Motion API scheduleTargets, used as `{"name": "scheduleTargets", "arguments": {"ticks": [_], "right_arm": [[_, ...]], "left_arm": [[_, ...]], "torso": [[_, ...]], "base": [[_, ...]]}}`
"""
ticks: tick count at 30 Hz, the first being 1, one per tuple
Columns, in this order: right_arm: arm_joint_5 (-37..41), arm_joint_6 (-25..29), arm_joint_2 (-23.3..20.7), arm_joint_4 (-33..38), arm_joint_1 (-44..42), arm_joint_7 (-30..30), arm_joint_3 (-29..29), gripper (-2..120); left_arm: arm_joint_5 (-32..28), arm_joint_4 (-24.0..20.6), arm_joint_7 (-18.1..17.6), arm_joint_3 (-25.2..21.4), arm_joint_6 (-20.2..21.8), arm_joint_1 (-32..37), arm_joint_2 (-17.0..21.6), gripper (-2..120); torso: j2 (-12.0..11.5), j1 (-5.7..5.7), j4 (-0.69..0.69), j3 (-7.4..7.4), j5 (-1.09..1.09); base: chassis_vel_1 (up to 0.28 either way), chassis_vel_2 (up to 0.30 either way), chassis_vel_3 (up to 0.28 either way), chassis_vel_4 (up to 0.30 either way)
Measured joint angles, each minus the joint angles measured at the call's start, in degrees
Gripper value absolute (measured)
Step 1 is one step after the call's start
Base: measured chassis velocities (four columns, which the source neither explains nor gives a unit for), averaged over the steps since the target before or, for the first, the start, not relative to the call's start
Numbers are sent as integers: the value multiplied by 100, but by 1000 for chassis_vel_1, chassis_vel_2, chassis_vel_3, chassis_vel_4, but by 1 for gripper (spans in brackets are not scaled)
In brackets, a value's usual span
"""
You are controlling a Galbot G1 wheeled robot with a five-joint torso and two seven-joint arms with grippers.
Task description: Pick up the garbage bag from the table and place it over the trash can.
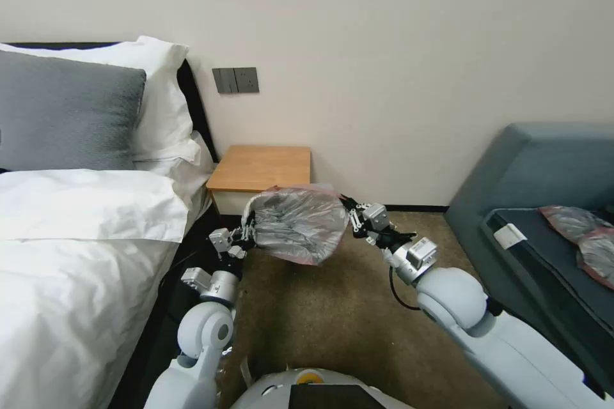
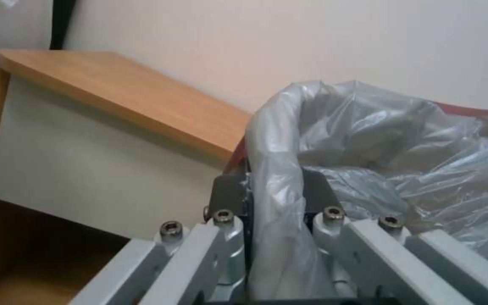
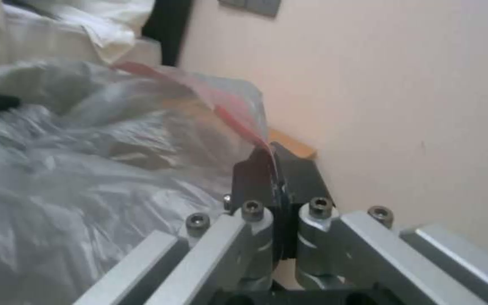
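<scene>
The left gripper [image 1: 248, 230] has its fingers [image 2: 230, 192] clenched on a fold of the garbage bag [image 1: 300, 223], the grey film bunched between the dark pads. The right gripper [image 1: 350, 216] has its fingers [image 3: 255, 169] pinched tight on the pinkish-red rim band at the bag's opposite side. Between the two grips the bag hangs stretched in the air (mouth tilted up and toward the head camera, crumpled body sagging below), above the brown carpet [image 1: 332, 319] and just in front of the bench's [image 1: 262, 167] front edge, nearer its front right corner. The wooden top of the bench lies bare behind the bag. Left of the bench stands a bed [image 1: 77, 255] with white linen; to the right is a blue-grey sofa [image 1: 543, 166].
</scene>
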Motion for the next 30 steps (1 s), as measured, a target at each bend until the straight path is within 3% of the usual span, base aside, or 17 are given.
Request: {"name": "scheduleTargets", "arguments": {"ticks": [12, 20, 30], "right_arm": [[-149, 169, 13, -400, -97, 1, 72, 0], [-483, 282, 109, -401, -328, 10, -24, 0], [-2412, 794, 314, -425, -742, 131, -125, 0]], "left_arm": [[-1032, -178, 49, -41, 17, 25, 28, 9], [-1449, -274, -184, -43, 30, -67, -31, 9], [-1872, -360, -964, -9, 298, -260, -222, 9]], "torso": [[0, 0, 0, 0, 0], [0, 0, 0, 0, 0], [0, 0, -1, 0, 0]], "base": [[0, 0, 0, 0], [0, 0, 0, 0], [0, 0, 0, 0]]}}
